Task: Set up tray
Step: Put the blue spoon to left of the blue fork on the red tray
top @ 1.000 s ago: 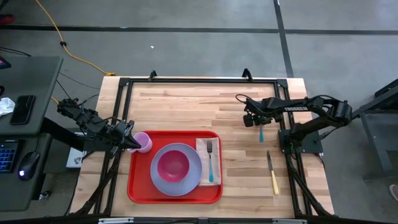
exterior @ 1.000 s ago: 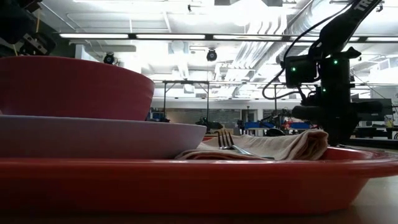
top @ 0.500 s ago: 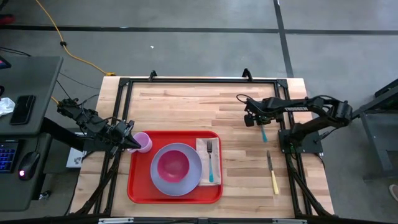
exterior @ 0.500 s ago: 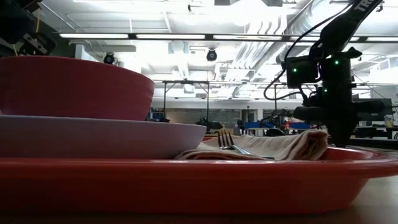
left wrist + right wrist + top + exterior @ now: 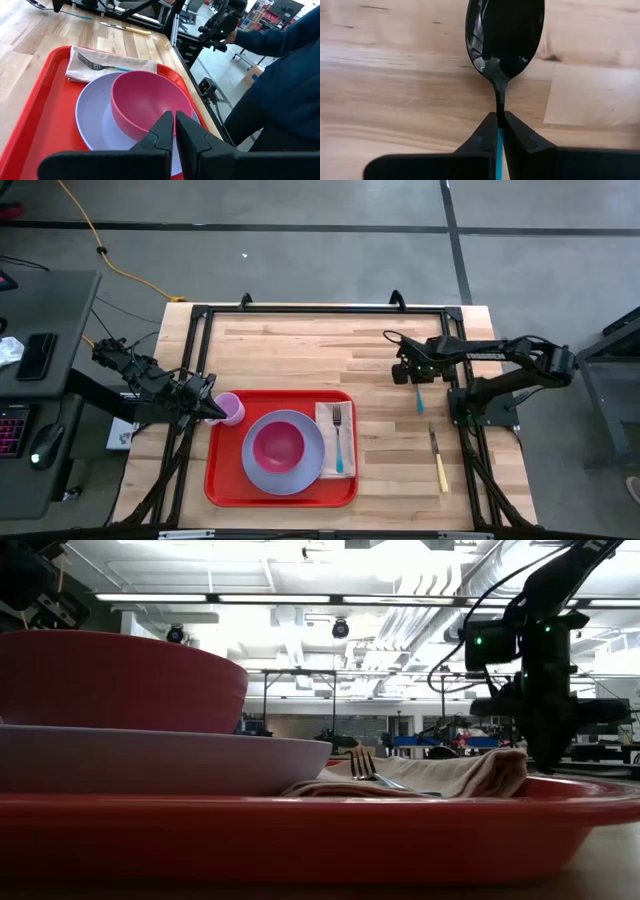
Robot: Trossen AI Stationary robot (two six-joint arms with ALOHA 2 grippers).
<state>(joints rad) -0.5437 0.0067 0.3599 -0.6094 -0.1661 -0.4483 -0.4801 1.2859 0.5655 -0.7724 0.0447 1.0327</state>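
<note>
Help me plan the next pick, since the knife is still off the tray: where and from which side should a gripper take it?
Take the knife by its yellow handle, coming straight down from above. It lies flat on the table, right of the tray, so only its sides are graspable. The right gripper is nearest, but it holds the spoon.

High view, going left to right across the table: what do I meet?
Left tool → pink cup → bowl on the plate → fork on the napkin → spoon in the right tool → knife.
</note>
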